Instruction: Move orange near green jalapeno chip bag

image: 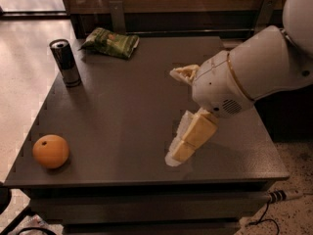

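Note:
The orange (pixel 51 151) sits at the near left corner of the dark table (pixel 122 106), its stem dimple up. The green jalapeno chip bag (pixel 110 42) lies flat at the table's far edge, left of centre. My gripper (pixel 172 116) hangs over the right middle of the table, pointing left. Its cream fingers (pixel 191 136) are spread wide apart and hold nothing. It is well to the right of the orange and nearer than the bag.
A tall dark drink can (pixel 65 62) stands upright at the far left of the table, in front of and to the left of the bag. A wooden wall with metal brackets runs behind the table. The white arm (pixel 259 72) covers the table's right side.

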Controlling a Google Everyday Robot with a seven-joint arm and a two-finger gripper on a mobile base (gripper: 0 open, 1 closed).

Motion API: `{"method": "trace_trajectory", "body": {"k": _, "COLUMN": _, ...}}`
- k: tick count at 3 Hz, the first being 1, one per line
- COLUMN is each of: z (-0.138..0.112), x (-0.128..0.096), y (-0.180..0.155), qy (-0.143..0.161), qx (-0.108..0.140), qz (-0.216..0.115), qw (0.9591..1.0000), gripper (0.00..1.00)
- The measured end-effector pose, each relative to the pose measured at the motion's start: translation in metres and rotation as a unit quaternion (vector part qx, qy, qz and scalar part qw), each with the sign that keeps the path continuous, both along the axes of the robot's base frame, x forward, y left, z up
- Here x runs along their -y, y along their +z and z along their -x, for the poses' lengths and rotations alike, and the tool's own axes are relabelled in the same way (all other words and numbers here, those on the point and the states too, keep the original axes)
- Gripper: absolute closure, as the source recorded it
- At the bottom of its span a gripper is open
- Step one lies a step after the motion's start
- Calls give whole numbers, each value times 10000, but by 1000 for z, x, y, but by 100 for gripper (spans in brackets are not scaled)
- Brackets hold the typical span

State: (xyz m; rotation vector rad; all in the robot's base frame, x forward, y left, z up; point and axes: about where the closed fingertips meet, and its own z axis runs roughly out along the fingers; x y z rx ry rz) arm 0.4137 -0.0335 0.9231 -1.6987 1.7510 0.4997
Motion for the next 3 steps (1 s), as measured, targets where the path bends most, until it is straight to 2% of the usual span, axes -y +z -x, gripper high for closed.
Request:
{"method": "trace_trajectory", "body": {"k": 1, "z": -14, "x": -37, "y": -21, "qy": -36, "qx": -25, "qz": -195, "qw": 9998, "gripper": 0}}
{"method": "trace_trajectory", "body": {"k": 2, "z": -14, "x": -38, "y": -21, "qy": -36, "qx": -25, "qz": -200, "qw": 9998, "gripper": 0}}
{"method": "trace_trajectory", "body": {"k": 3, "z": -28, "x": -52, "y": -32, "qy": -9, "qx": -62, "qz": -612, "qw": 9981, "gripper": 0}}
